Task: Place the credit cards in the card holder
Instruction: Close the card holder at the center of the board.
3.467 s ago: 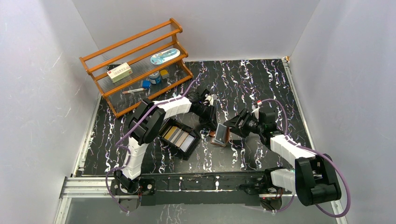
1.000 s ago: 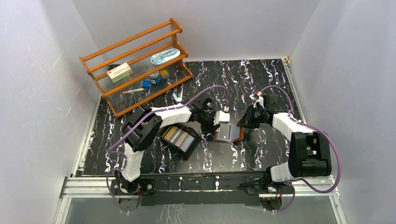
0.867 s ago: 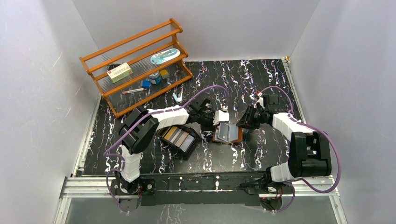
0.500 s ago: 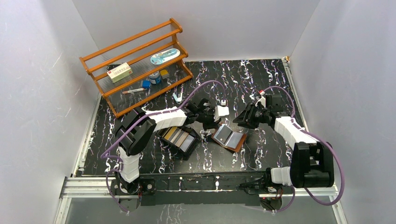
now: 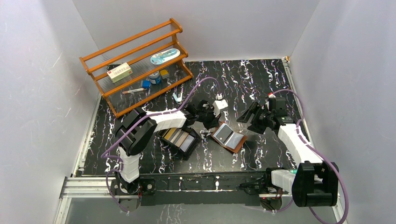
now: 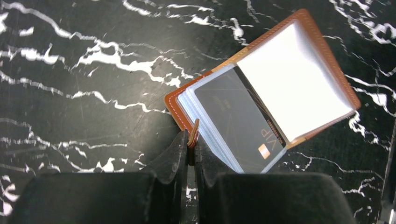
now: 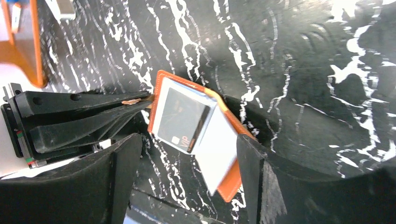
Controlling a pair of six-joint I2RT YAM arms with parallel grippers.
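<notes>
Card holder (image 6: 261,93) is held open, bent at the fold and partly raised off the table (image 5: 261,84), between the two arms, just right of the black tray (image 5: 188,154). One dark VIP card (image 6: 238,116) sits in the top clear sleeve (image 6: 198,119) on one half; the pale pocket (image 6: 294,79) on the other half looks empty. Left pincer (image 6: 190,140) is clenched on the small brown tab (image 6: 193,132) at the holder's edge. Right pincer (image 5: 252,119) is released, jaws wide, hovering just off the holder with nothing in it. The other credit cards (image 5: 180,137) (gold, grey, white) lie side by side in the tray. My read: left is anchoring the holder, right is free to fetch the next card. To do it well: keep the tab pinch low so the holder doesn't tip or fold, take a card by a short edge, and bring it to the sleeve mouth at a shallow angle. Can't tell how many sleeves are stacked or whether any under the top one are filled. Left arm (image 5: 163,119) covers part of the tray, neither wrist view shows it, and the snap stud isn't visible.
</notes>
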